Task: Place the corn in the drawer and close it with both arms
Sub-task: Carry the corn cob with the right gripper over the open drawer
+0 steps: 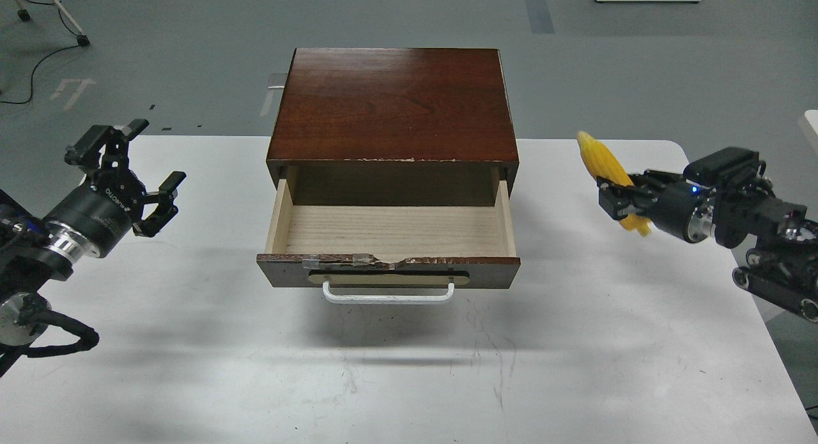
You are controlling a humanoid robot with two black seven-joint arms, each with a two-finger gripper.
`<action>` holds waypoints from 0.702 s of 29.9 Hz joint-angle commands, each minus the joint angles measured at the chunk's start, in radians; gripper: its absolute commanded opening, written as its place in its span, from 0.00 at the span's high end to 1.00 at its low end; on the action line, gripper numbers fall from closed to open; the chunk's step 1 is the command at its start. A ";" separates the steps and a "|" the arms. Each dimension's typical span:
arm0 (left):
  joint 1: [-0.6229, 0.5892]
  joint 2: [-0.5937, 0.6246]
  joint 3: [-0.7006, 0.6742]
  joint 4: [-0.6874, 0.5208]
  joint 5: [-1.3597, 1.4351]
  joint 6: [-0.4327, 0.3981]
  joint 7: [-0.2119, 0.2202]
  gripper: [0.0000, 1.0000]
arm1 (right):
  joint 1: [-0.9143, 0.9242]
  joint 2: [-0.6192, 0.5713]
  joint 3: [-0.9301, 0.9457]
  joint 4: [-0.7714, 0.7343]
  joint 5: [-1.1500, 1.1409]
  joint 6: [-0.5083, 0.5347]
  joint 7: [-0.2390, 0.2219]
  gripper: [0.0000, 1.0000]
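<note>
The drawer [390, 230] stands pulled open and empty, with its pale-wood floor showing, a chipped taped top edge and a white bar handle [388, 296] in front. My right gripper [618, 200] is shut on the yellow corn [604, 163] and holds it in the air to the right of the drawer, tapered tip pointing up and left. My left gripper [137, 169] is open and empty, above the table well left of the drawer.
The reddish-brown cabinet [393, 105] that houses the drawer sits at the table's back middle. The white table [409, 374] stretches in front of the drawer. Grey floor lies behind, with a stand's legs at the far left and far right.
</note>
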 commanded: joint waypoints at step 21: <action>0.024 0.027 -0.003 0.000 -0.002 0.012 -0.035 0.02 | 0.466 0.279 -0.150 0.253 -0.414 0.001 0.143 0.79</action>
